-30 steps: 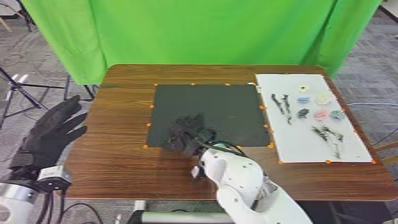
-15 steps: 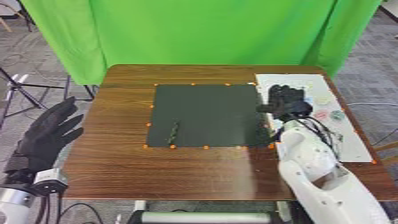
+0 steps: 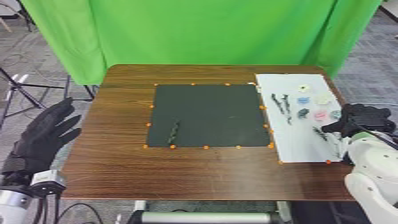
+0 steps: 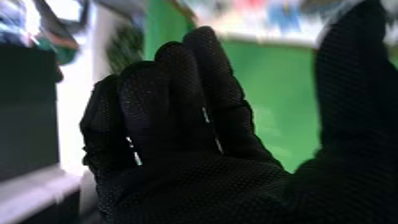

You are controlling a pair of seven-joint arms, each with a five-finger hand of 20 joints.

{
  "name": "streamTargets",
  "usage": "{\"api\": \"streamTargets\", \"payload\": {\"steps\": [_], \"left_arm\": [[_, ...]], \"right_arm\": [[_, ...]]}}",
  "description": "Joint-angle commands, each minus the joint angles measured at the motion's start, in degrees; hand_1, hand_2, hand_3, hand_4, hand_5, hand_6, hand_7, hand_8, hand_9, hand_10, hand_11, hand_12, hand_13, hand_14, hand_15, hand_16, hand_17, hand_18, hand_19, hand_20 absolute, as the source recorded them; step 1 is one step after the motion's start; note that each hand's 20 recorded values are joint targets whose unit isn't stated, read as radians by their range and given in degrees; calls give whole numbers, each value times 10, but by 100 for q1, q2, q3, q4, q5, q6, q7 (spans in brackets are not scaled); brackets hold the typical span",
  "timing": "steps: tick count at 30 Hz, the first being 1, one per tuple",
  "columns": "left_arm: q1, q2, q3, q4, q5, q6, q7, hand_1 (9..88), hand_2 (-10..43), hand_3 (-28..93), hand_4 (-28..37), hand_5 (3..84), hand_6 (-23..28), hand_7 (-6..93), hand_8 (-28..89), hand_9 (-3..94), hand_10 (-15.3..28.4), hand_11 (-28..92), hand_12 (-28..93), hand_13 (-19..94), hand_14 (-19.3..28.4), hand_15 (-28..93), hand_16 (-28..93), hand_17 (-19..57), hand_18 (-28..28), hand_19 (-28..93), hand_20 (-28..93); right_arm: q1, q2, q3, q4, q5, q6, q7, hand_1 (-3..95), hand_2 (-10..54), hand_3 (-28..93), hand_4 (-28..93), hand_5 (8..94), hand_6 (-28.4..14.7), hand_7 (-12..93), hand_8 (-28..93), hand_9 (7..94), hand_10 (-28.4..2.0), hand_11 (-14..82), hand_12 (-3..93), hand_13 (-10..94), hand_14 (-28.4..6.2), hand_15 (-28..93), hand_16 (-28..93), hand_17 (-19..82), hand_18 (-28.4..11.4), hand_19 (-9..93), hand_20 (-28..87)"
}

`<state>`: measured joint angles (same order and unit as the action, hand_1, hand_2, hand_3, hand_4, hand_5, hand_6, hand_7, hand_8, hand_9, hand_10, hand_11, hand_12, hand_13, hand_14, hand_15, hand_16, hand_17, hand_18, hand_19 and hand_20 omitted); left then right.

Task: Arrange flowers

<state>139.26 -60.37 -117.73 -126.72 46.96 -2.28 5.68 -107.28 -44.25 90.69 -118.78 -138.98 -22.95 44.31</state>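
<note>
The right hand (image 3: pixel 366 117), spread and empty, has moved to the white sheet's (image 3: pixel 298 145) outer edge, likely to fetch company for the sprig (image 3: pixel 174 133) on the mat (image 3: pixel 218 107).

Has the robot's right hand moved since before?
Yes, rightward: in the head view, the right hand went from over the white sheet to its right edge.

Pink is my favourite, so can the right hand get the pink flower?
Probably yes: the right hand is near the pink flower, open and empty. The teal flower lies between them, but the hand could likely pass over it.
</note>
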Motion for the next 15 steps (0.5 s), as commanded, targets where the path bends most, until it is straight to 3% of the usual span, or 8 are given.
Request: {"api": "streamTargets", "payload": {"steps": [1, 7, 11, 15], "left_arm": [[56, -26, -39, -23, -2, -25, -23, 235, -75, 695, -274, 188, 3, 232, -117, 169, 81, 88, 236, 122, 116, 174, 74, -109, 182, 342, 100], [45, -45, -24, -28, 12, -33, -27, 234, -76, 696, -275, 188, 3, 232, -116, 169, 81, 89, 235, 122, 116, 175, 74, -109, 182, 342, 100], [91, 5, -16, -30, -25, 24, 7, 235, -75, 696, -276, 188, 2, 233, -116, 170, 82, 89, 234, 123, 116, 175, 73, -109, 182, 342, 100], [126, -46, -35, -48, -15, 23, 12, 235, -74, 695, -275, 188, 3, 233, -116, 170, 82, 89, 234, 122, 116, 176, 73, -109, 182, 342, 100]], "right_arm": [[-324, -126, 96, 175, 174, -395, 307, 208, -95, 644, -283, 453, -87, 441, -157, 434, -203, 597, 436, 427, -180, 844, 280, 121, -236, 743, 527], [-297, -143, 52, 387, 184, -547, 422, 188, -95, 672, -283, 465, -87, 436, -147, 441, -205, 596, 431, 437, -183, 845, 266, 122, -237, 739, 529], [-268, -136, 7, 525, 176, -589, 516, 167, -95, 726, -283, 479, -82, 446, -148, 458, -200, 600, 429, 457, -178, 845, 263, 132, -239, 743, 530], [-236, -147, -69, 617, 140, -424, 468, 179, -95, 763, -282, 490, -74, 468, -152, 482, -192, 607, 431, 470, -172, 845, 266, 138, -239, 746, 528]]}}
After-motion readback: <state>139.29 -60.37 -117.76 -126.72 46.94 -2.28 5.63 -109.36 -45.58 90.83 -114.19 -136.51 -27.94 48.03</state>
